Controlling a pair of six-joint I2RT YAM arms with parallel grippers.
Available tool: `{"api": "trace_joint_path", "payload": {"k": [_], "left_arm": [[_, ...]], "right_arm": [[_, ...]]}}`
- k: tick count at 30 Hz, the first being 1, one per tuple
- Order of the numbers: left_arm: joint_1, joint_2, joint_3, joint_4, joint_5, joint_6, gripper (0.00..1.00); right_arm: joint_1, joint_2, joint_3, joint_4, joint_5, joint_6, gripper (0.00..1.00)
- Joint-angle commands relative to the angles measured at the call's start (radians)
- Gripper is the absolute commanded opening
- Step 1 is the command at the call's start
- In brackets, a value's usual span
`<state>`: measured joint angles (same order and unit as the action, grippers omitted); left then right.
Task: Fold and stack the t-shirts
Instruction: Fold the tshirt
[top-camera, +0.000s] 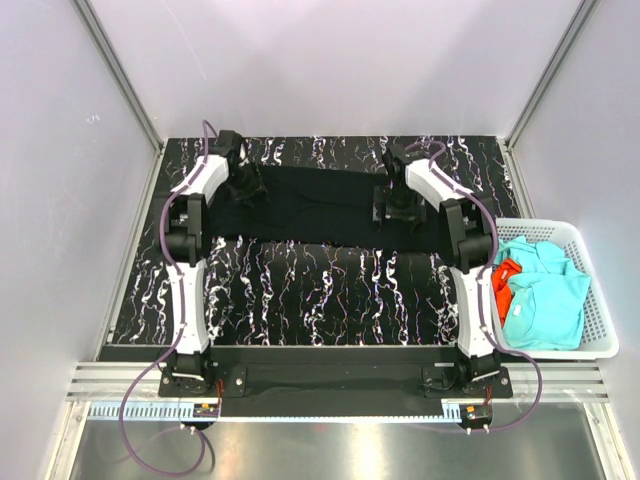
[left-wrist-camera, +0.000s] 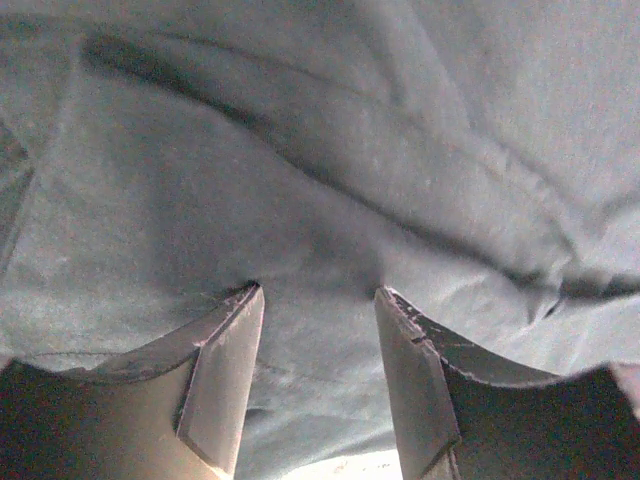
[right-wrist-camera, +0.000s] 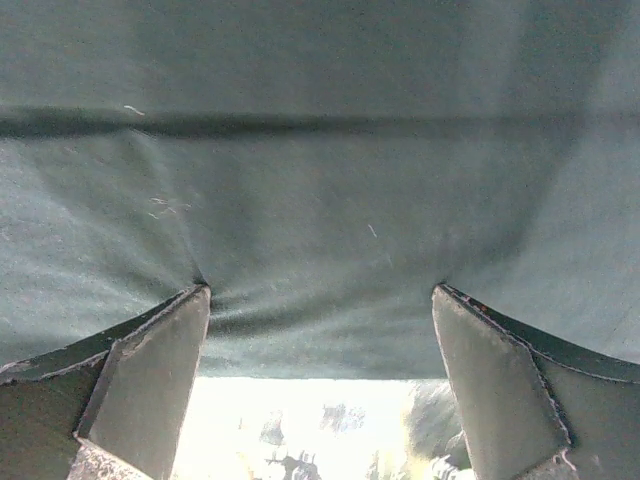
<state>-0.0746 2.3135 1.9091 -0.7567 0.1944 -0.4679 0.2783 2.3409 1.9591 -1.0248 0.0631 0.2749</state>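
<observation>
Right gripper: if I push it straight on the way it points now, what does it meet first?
The black t-shirt. Its cloth fills the wrist view just beyond the open right gripper and seems to touch its tips, though depth is hard to judge.

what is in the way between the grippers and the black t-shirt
Nothing visible. The left gripper and right gripper both sit open with fingertips right at the black t-shirt, only its cloth showing between their fingers.
</observation>
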Motion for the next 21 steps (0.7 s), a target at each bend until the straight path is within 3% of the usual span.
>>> {"api": "trace_joint_path", "payload": {"k": [1, 5, 10, 17, 21], "left_arm": [[0.012, 0.106, 0.131, -0.09, 0.059, 0.089, 0.56], [0.03, 0.118, 0.139, -0.096, 0.143, 0.136, 0.57], [0.035, 0.159, 0.231, -0.113, 0.275, 0.178, 0.58], [0.033, 0.282, 0.378, -0.092, 0.497, 0.118, 0.57], [0.021, 0.329, 0.387, 0.038, 0.614, -0.01, 0.57]], "right_arm": [[0.076, -0.125, -0.201, -0.003, -0.018, 0.136, 1.0], [0.174, -0.244, -0.423, 0.046, -0.123, 0.23, 1.0], [0.35, -0.313, -0.583, 0.15, -0.314, 0.433, 1.0], [0.498, -0.347, -0.624, 0.325, -0.391, 0.661, 1.0], [0.538, -0.33, -0.634, 0.475, -0.456, 0.805, 1.0]]}}
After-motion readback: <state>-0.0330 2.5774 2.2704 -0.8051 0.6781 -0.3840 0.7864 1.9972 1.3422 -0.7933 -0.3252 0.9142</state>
